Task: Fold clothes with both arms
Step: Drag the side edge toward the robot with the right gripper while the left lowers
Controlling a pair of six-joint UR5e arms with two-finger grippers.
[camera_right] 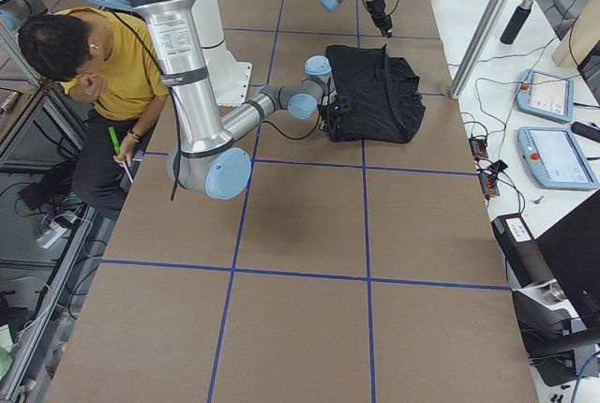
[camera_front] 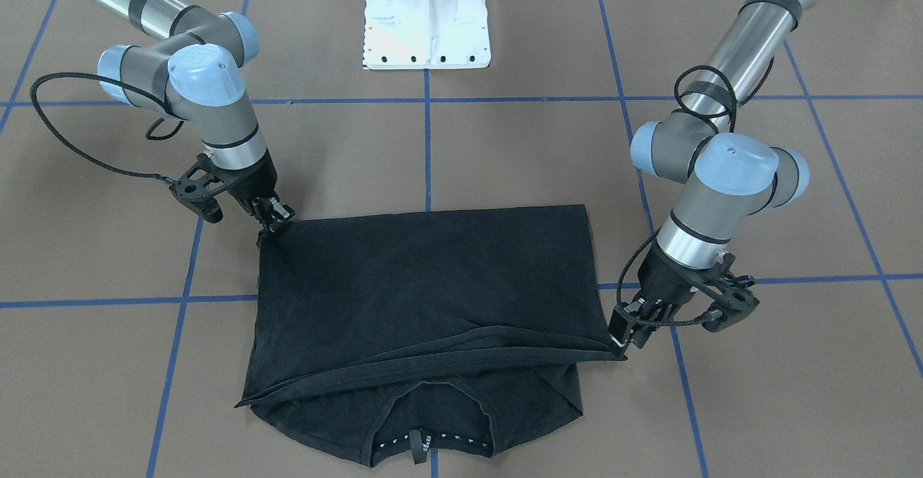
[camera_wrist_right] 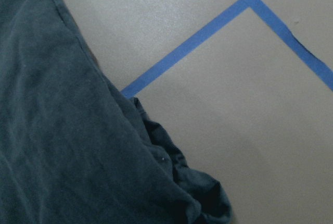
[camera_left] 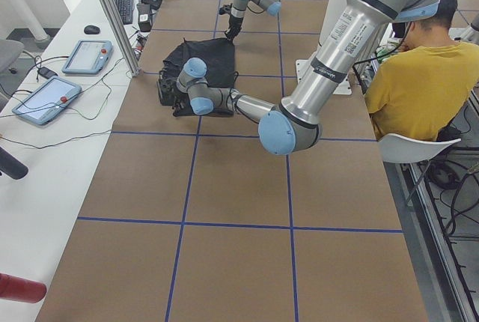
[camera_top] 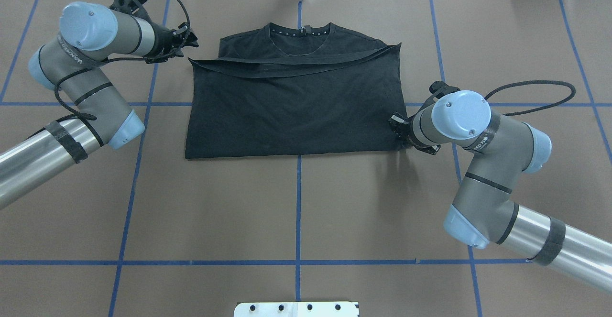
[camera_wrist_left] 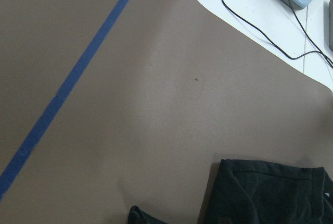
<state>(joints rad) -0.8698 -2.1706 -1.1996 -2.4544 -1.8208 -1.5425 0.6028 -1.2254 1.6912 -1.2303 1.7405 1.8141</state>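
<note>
T-shirt (camera_top: 296, 102) lies half-folded on the desk (camera_top: 296, 212), long axis nine-to-three. My left hand (camera_front: 621, 344) hovers part open near its hem corner at ten o'clock; right hand (camera_front: 272, 221) touches the four o'clock corner, whether pinching or spread I cannot tell.

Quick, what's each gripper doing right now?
Left gripper: part open near the T-shirt, at its folded-over corner.
Right gripper: closed on the T-shirt's opposite corner.

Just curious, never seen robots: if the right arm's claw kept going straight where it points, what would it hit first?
Most likely the black T-shirt: the right claw angles down at its folded corner, apparently touching the cloth, with the table just underneath. Depth is hard to judge.
</note>
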